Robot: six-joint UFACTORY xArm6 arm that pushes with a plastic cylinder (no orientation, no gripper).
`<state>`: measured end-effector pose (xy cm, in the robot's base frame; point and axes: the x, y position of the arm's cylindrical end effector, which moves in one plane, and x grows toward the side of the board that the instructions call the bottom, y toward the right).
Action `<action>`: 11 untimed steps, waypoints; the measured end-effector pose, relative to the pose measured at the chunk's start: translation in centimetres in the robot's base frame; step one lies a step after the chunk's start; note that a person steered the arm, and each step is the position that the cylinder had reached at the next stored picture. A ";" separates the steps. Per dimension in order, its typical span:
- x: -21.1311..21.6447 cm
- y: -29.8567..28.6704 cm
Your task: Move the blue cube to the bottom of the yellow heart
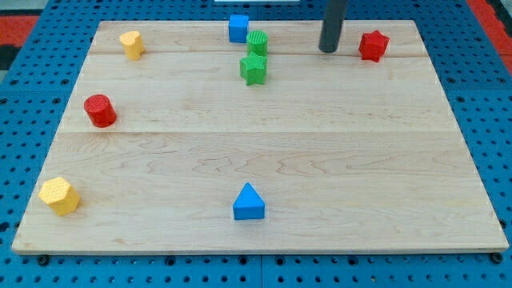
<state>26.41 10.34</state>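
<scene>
The blue cube (238,28) sits near the view's top edge of the wooden board, just left of centre. The yellow heart (132,45) lies at the top left of the board. My tip (328,50) rests on the board at the top, right of centre, well to the right of the blue cube and just left of the red star (373,46). It touches no block.
A green cylinder (258,42) and a green star (254,70) stand just right of and below the blue cube. A red cylinder (100,110) is at the left, a yellow hexagon (60,196) at bottom left, a blue triangle (249,202) at bottom centre.
</scene>
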 end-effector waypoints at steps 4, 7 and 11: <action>-6.4 -3.6; -3.8 -20.5; 7.3 -29.6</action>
